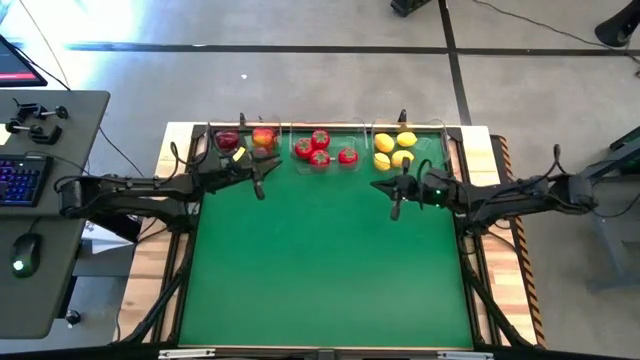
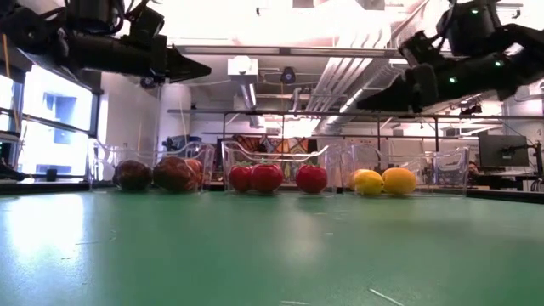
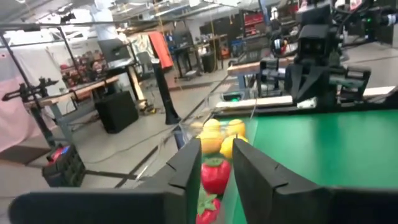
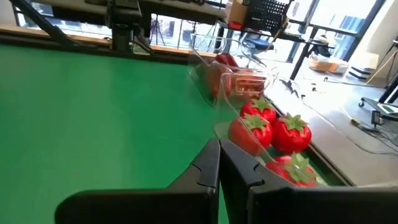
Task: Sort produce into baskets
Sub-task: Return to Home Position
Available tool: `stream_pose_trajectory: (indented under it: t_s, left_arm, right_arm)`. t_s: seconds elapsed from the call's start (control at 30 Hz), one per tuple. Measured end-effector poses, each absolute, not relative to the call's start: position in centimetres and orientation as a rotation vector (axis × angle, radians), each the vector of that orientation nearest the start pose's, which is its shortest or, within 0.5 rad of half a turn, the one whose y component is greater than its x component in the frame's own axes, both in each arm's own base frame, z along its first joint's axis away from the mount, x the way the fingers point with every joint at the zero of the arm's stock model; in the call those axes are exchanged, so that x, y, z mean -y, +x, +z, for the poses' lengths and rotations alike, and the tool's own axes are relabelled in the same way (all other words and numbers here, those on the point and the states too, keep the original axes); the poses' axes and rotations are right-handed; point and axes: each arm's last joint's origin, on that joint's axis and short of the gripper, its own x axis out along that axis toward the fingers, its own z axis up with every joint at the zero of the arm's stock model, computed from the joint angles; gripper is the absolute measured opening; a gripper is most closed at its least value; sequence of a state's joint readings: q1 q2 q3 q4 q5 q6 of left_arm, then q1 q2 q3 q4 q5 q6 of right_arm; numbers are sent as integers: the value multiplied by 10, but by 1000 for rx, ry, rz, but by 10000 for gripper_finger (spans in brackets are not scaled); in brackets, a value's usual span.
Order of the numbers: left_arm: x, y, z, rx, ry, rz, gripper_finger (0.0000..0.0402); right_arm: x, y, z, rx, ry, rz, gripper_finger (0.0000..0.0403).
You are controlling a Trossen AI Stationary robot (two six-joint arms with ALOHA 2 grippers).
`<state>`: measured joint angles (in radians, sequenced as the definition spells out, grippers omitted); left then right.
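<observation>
Three clear bins stand in a row on the green mat's far edge. The left bin (image 1: 243,128) holds dark red and red-orange apples (image 1: 228,140). The middle bin (image 1: 325,127) holds bright red green-topped fruits (image 1: 320,148). The right bin (image 1: 420,130) holds yellow lemons (image 1: 393,150). My left gripper (image 1: 262,183) hovers above the mat just near of the left bin, open and empty (image 3: 216,152). My right gripper (image 1: 385,190) hovers just near of the right bin, shut and empty (image 4: 219,144). Both are well above the mat in the low view.
The green mat (image 1: 330,260) stretches bare from the bins toward the near edge. A side desk with a keyboard (image 1: 20,180) and a mouse (image 1: 25,252) stands left of the table. Wooden table edges (image 1: 495,160) frame the mat.
</observation>
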<state>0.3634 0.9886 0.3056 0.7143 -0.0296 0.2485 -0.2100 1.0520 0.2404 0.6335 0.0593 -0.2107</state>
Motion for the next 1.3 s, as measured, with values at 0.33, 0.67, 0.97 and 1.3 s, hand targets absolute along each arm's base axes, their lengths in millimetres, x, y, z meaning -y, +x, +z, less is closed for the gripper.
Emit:
stream_pose_trajectory:
  t_s: [0.33,0.67,0.97,1.3]
  left_arm:
    - [-69,181,208,-15,273,376,6]
    - [-67,168,194,57,274,362,1]
    - [-63,159,187,79,265,327,0]
    - [-53,136,180,158,281,341,0]
  right_arm:
    - [42,159,170,-142,-181,-296,0]
    - [40,138,156,-114,-133,-294,0]
    - [41,131,158,-93,-105,-296,0]
    - [41,125,160,-99,-119,-327,0]
